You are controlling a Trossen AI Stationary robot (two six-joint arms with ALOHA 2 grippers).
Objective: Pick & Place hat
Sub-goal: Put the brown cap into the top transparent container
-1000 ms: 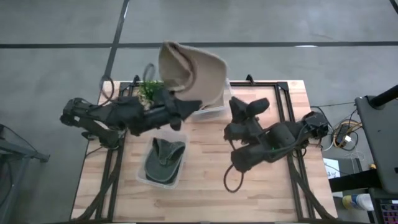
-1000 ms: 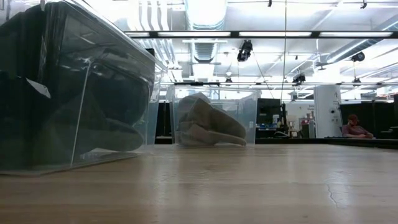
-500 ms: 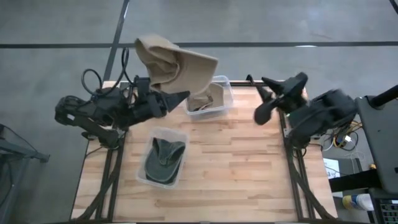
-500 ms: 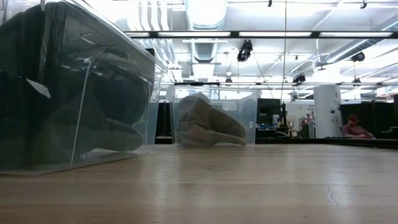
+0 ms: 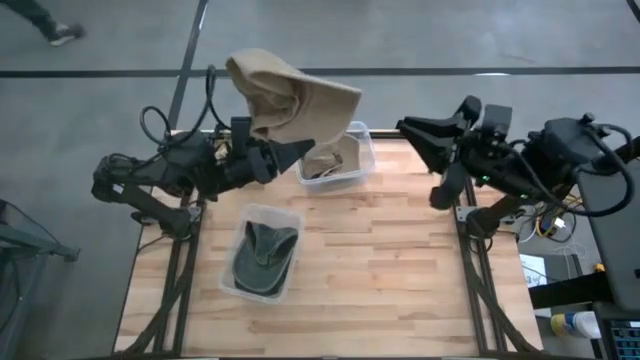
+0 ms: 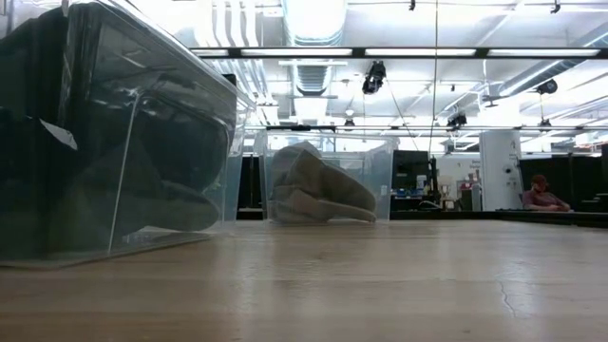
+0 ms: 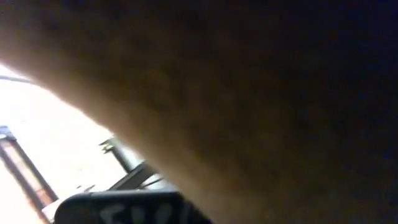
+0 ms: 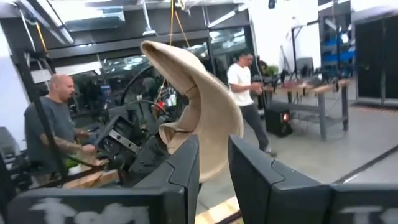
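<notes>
High view, tan hat lifted past table's far edge, centre bare

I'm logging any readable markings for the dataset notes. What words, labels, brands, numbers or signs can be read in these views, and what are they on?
No text can be read.
Left pincer body: pale lettering, too blurred to read.
Right pincer body: pale lettering, too blurred to read.
Tan hat, green hat and both clear bins: no visible markings.
</notes>
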